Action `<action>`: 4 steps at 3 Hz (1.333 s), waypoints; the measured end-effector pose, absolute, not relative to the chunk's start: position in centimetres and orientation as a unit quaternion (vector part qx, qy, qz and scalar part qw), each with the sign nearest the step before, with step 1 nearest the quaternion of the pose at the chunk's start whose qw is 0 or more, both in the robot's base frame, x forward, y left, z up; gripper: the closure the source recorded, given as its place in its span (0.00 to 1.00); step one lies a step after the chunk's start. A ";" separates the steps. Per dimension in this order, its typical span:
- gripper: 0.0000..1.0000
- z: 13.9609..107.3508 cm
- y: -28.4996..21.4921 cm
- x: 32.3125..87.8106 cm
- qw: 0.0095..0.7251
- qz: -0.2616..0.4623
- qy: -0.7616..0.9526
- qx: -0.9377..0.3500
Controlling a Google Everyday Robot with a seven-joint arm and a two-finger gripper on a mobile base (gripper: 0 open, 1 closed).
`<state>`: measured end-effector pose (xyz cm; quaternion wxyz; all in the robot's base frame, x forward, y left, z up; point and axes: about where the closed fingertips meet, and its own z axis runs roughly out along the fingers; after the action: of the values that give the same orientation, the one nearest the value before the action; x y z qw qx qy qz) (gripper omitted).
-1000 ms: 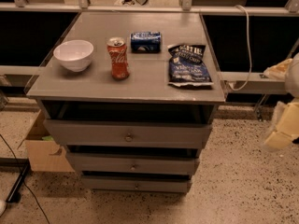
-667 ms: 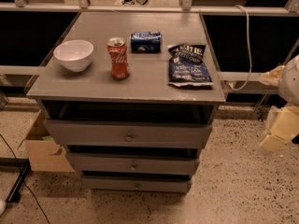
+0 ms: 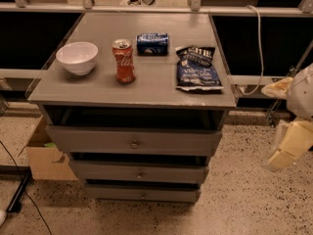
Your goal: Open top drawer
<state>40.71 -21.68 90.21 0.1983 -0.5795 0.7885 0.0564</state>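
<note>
- The top drawer (image 3: 98,140) sits at centre frame, under the cabinet top (image 3: 98,89), with its knob (image 3: 134,144) unobstructed.
- Two narrower drawers (image 3: 138,173) lie below it.
- On the top stand a bowl (image 3: 77,58), a soda can (image 3: 124,61), a blue soda can on its side and a chip bag (image 3: 198,68).
- A cardboard box (image 3: 46,155) is at lower left.
- The gripper (image 3: 283,153) hangs at the right edge, well apart from the drawer and touching nothing; it stands fully open.

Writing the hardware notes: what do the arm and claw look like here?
Claw, at the right frame edge: blocky, pale cream-yellow. Arm above it: rounded white housing. No markings or cables visible on either.
</note>
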 end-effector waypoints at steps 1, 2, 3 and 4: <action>0.00 88.6 -18.6 39.8 0.204 0.097 0.765 -0.603; 0.00 87.2 -16.2 39.3 0.206 0.130 0.747 -0.619; 0.00 86.6 -16.2 39.4 0.203 0.125 0.748 -0.620; 0.00 85.1 -16.4 39.9 0.195 0.109 0.752 -0.620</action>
<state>39.90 -16.37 85.13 0.1947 -0.6199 0.7523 0.1091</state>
